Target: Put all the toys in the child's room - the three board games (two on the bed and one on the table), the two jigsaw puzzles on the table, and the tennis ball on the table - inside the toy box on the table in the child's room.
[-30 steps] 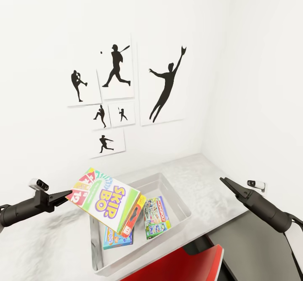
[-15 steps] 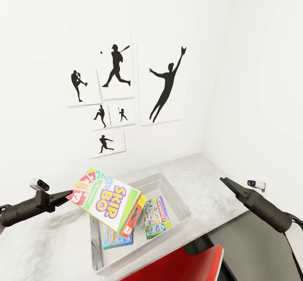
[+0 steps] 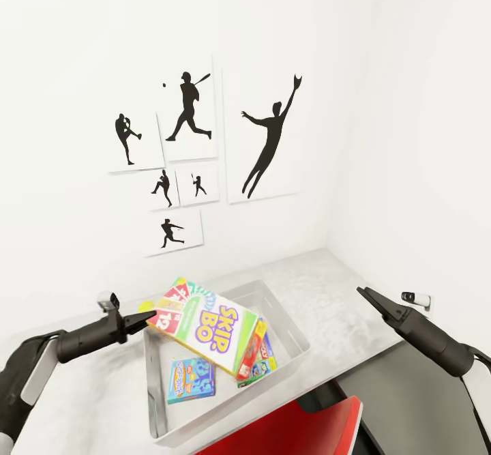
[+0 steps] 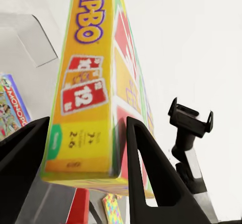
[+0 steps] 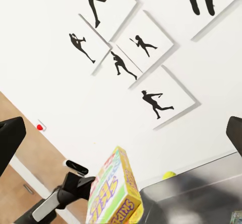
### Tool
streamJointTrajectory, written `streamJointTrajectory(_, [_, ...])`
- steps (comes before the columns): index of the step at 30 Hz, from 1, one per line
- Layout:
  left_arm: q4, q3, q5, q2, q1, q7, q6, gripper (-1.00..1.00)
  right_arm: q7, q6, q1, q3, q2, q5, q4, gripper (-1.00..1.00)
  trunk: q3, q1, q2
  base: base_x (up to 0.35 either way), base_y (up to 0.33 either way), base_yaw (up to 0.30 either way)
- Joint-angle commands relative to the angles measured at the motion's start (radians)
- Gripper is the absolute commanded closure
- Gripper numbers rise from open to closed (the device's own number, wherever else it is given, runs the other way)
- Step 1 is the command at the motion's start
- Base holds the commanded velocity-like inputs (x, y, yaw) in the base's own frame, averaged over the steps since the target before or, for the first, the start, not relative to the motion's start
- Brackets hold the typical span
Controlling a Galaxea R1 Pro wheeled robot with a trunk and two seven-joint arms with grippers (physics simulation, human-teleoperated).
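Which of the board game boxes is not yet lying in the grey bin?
The yellow-green-red Skip-Bo box, clamped in the left gripper above the bin.

The left arm reaches forward from the head view's lower left, its end effector (image 3: pixel 146 318) clamped on the edge of a board game (image 3: pixel 204 322), fingers on either face. The right arm extends from the lower right, its end effector (image 3: pixel 361 292) held in the air with nothing in it.

The Skip-Bo game (image 3: pixel 208 322) partly hides the green game (image 3: pixel 262 366) below.
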Motion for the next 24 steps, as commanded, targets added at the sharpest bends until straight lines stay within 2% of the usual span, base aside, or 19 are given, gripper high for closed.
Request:
streamJointTrajectory(1, [-0.01, 0.001, 0.006, -0.014, -0.001, 0.016, 0.01, 1.0, 0.0, 0.007, -0.001, 0.0, 0.0, -0.005, 0.0, -1.0, -0.002, 0.001, -0.002, 0.0, 0.0, 0.0])
streamJointTrajectory(3, [-0.021, 0.001, 0.007, -0.036, -0.001, 0.033, 0.012, 1.0, 0.0, 0.007, -0.001, 0.0, 0.0, -0.005, 0.0, -1.0, -0.002, 0.001, -0.002, 0.0, 0.0, 0.0])
streamJointTrajectory(6, [-0.025, 0.0, 0.008, -0.051, -0.001, 0.041, 0.014, 1.0, 0.0, 0.007, -0.001, 0.0, 0.0, -0.005, 0.001, -1.0, -0.002, 0.001, -0.002, 0.0, 0.0, 0.0])
streamJointTrajectory(20, [-0.028, 0.009, 0.009, -0.06, 0.003, 0.047, 0.013, 1.0, -0.001, 0.007, -0.001, 0.0, 0.0, -0.005, 0.001, -1.0, -0.002, 0.001, -0.002, 0.0, 0.0, 0.0])
streamJointTrajectory(24, [-0.031, 0.019, 0.006, -0.062, 0.005, 0.092, 0.011, 1.0, -0.002, 0.007, -0.001, 0.001, 0.0, -0.005, 0.001, -1.0, -0.002, 0.001, -0.002, 0.0, 0.0, 0.0])
